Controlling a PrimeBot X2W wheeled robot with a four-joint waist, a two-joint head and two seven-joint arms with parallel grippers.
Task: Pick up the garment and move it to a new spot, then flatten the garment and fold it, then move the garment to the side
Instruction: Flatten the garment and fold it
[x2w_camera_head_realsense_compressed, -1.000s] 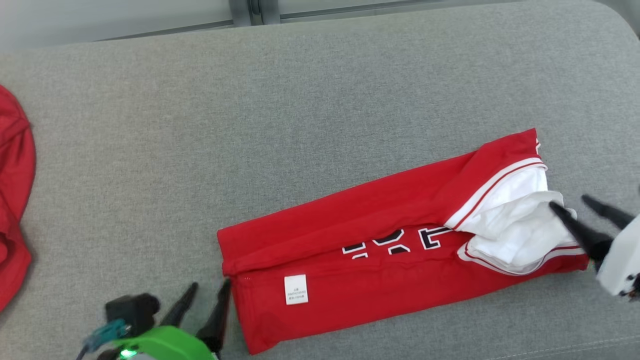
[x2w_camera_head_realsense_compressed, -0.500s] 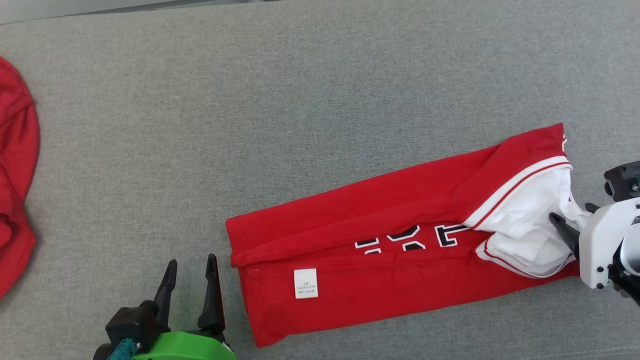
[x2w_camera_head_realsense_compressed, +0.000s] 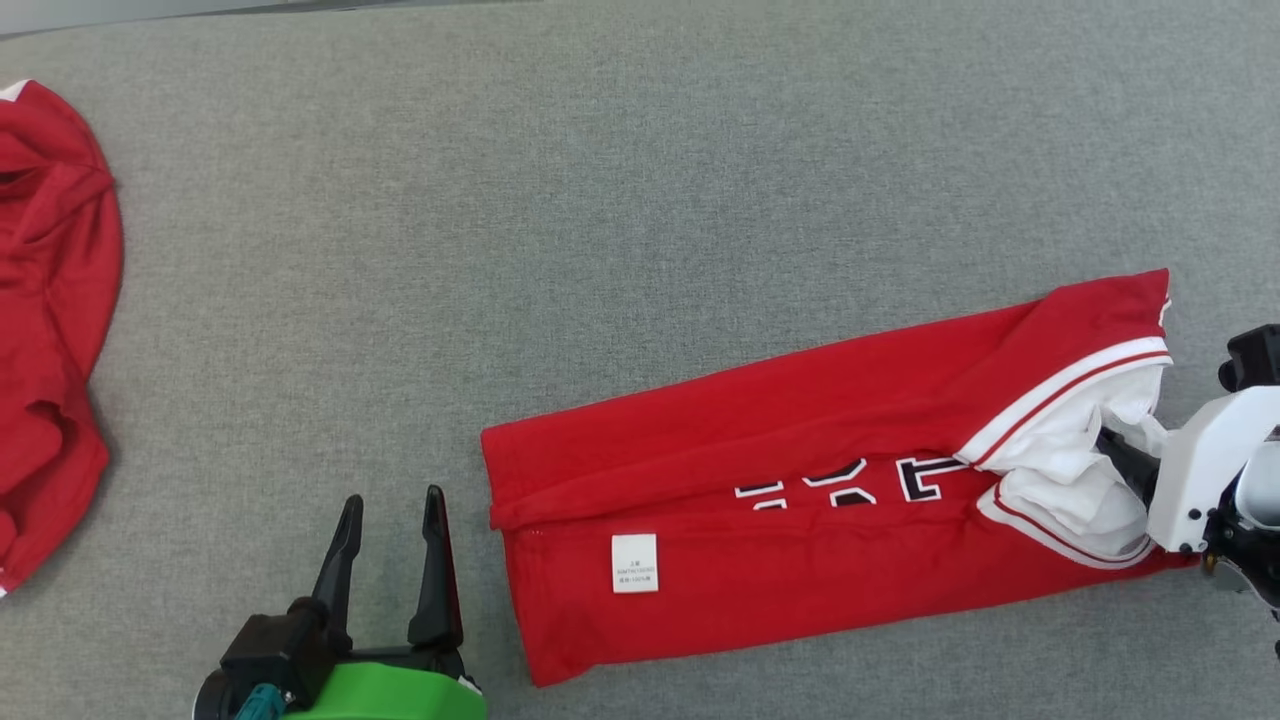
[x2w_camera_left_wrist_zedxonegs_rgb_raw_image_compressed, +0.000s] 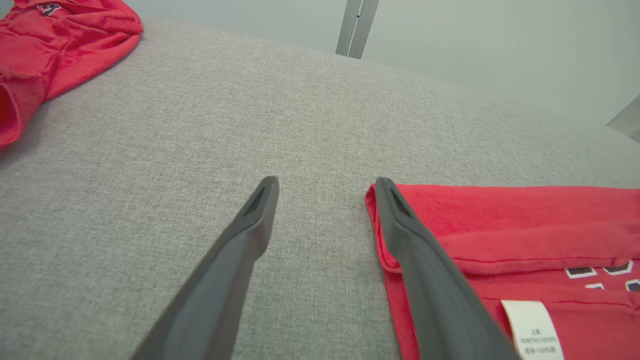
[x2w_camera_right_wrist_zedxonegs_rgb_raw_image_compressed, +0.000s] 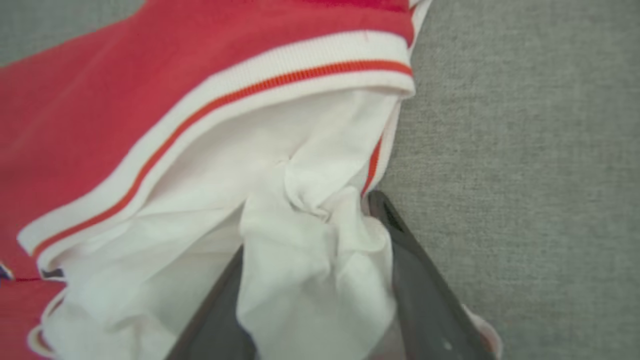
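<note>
Indoor room: grey upholstered surface (x2w_camera_head_realsense_compressed: 600, 200), pale panelled wall (x2w_camera_left_wrist_zedxonegs_rgb_raw_image_compressed: 475, 50).

Beyond the folded garment (x2w_camera_head_realsense_compressed: 800, 520), the grey cushion (x2w_camera_head_realsense_compressed: 600, 200) lies bare and wide. To its left, my left pincer (x2w_camera_head_realsense_compressed: 392, 497) stands in an open strip just beside its hem; further left, well apart, a second red garment (x2w_camera_head_realsense_compressed: 50, 330) lies.

Garment (x2w_camera_head_realsense_compressed: 800, 480): red cloth, matt, w/ ribbed wht trim. Cushion (x2w_camera_head_realsense_compressed: 600, 200): gry woven fabric, rough. Fingers (x2w_camera_left_wrist_zedxonegs_rgb_raw_image_compressed: 250, 230): dark matt plastic.
</note>
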